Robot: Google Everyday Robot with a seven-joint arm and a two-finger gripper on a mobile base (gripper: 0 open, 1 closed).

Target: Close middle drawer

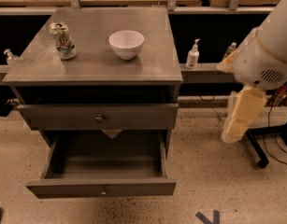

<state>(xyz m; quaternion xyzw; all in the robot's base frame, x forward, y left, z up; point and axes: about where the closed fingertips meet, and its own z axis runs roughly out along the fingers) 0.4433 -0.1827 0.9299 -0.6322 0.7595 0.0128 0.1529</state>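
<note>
Presently: my gripper (240,118) hangs at frame right (open), well clear of the pulled-out middle drawer (101,188), whose front I judge needs pushing.

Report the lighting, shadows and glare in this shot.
Camera view: soft sheen on the cabinet top; dark shadow in the gap under it; the open middle drawer is dim inside; the pincer, hanging right of the cabinet, is brightly lit; no harsh glare.
</note>
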